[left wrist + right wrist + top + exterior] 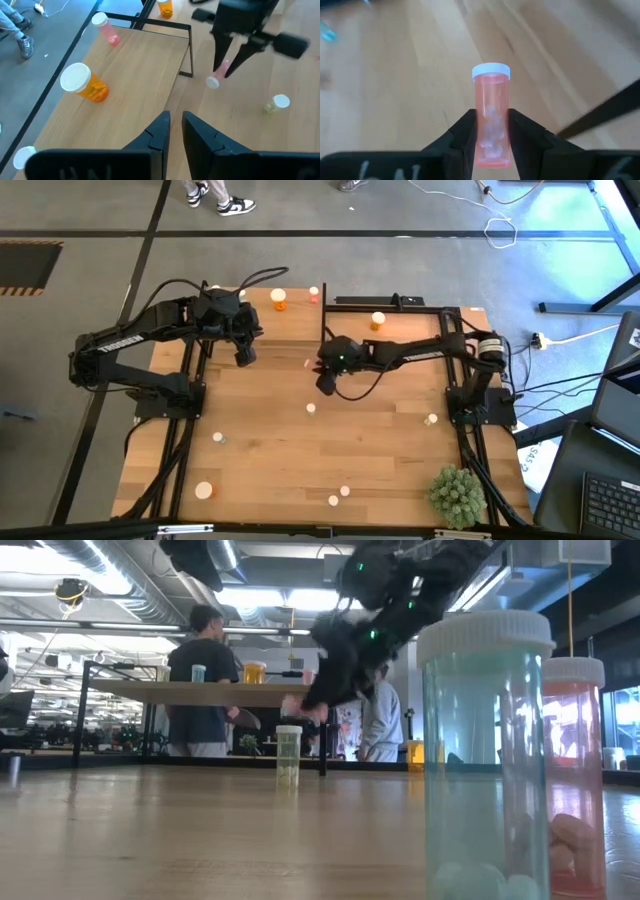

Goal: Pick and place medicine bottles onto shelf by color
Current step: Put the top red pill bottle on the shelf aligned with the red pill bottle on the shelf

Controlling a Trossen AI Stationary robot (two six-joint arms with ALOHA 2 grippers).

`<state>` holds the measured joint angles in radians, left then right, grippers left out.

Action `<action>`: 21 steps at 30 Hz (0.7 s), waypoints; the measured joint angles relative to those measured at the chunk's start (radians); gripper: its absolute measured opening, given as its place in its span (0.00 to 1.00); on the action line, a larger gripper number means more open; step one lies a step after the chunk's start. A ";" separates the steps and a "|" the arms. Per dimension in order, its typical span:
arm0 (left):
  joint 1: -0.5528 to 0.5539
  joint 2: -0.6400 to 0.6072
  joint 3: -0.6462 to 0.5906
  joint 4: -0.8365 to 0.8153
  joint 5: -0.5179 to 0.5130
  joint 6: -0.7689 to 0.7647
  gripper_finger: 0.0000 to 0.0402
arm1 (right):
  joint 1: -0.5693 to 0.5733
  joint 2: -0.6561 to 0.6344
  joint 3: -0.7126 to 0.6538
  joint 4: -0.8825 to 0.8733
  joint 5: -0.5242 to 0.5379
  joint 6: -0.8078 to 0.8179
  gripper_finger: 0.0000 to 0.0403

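Note:
My right gripper [491,127] is shut on a reddish medicine bottle [491,107] with a white cap, above the middle of the table [260,460]. The left wrist view shows the same bottle [220,74] between the dark fingers. The shelf [140,65] stands at the table's far edge. On it are an orange bottle [86,84], a pink bottle [106,29], a teal one and a pale one. My left gripper [176,125] hangs shut and empty above the table near the shelf's middle. My right gripper pinches the reddish bottle's body [491,125] between its two fingers, at the end away from the cap. The fingers lie along the bottle and slant downward. The capped end [491,71] sticks out past the fingertips. The bottle is lifted clear of the table.
Loose bottles stand about the table: a pale green one [277,103] near the middle, others toward the near edge [204,490] [340,495] and right [431,419]. Two stand close before the low camera [485,740] [572,770]. A spiky green plant ball [457,495] sits near right. People stand beyond the table.

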<state>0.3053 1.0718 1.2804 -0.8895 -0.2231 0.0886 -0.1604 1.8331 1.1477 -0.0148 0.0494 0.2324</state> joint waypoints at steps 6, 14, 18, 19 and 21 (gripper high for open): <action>0.000 0.000 0.000 0.001 0.004 -0.001 0.11 | 0.000 -0.084 0.000 0.025 0.002 -0.003 0.26; 0.000 0.001 0.000 0.008 0.004 -0.006 0.11 | 0.018 -0.140 0.000 0.251 0.025 -0.059 0.26; 0.000 0.001 0.000 0.008 0.004 -0.008 0.11 | 0.023 -0.142 0.000 0.353 0.075 -0.090 0.26; 0.000 0.001 0.000 0.008 0.004 -0.008 0.11 | 0.023 -0.143 0.000 0.375 0.094 -0.109 0.26; 0.000 0.001 0.000 0.008 0.004 -0.008 0.11 | 0.022 -0.144 0.000 0.430 0.158 -0.131 0.26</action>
<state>0.3054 1.0729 1.2804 -0.8814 -0.2192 0.0803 -0.1383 1.6889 1.1473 0.4150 0.2077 0.1018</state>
